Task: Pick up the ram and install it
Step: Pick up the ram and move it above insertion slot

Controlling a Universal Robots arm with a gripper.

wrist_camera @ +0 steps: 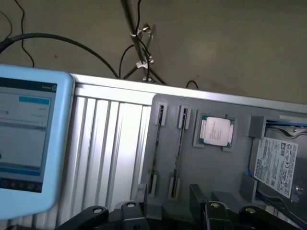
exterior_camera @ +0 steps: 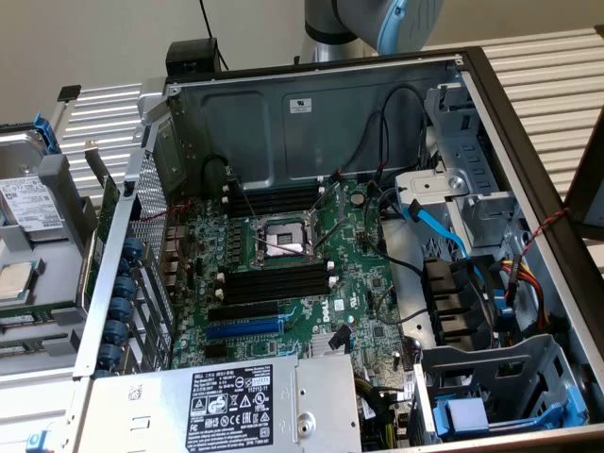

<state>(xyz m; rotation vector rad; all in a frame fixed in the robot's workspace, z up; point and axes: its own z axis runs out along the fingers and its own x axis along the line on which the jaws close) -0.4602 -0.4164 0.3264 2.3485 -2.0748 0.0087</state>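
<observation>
The ram (wrist_camera: 179,146) is a thin stick standing on edge in a pair of holders on the grey tray (wrist_camera: 225,177). In the exterior view it is a thin dark-green stick (exterior_camera: 100,181) at the left, outside the computer case. My gripper (wrist_camera: 170,215) hangs above the tray, well apart from the ram. It is open with nothing between its black fingers (wrist_camera: 130,211). The black memory slots (exterior_camera: 278,281) on the motherboard (exterior_camera: 311,311) lie beside the CPU socket (exterior_camera: 283,236) and look empty. Part of my arm (exterior_camera: 377,19) is at the back, behind the case.
On the tray, a loose CPU (wrist_camera: 216,132) and a hard drive (wrist_camera: 278,165) lie beside the ram. A second pair of holders (wrist_camera: 157,143) stands next to the ram's. A blue-framed tablet (wrist_camera: 29,143) is close by. Cables, a drive cage (exterior_camera: 462,189) and the power supply (exterior_camera: 226,401) crowd the case.
</observation>
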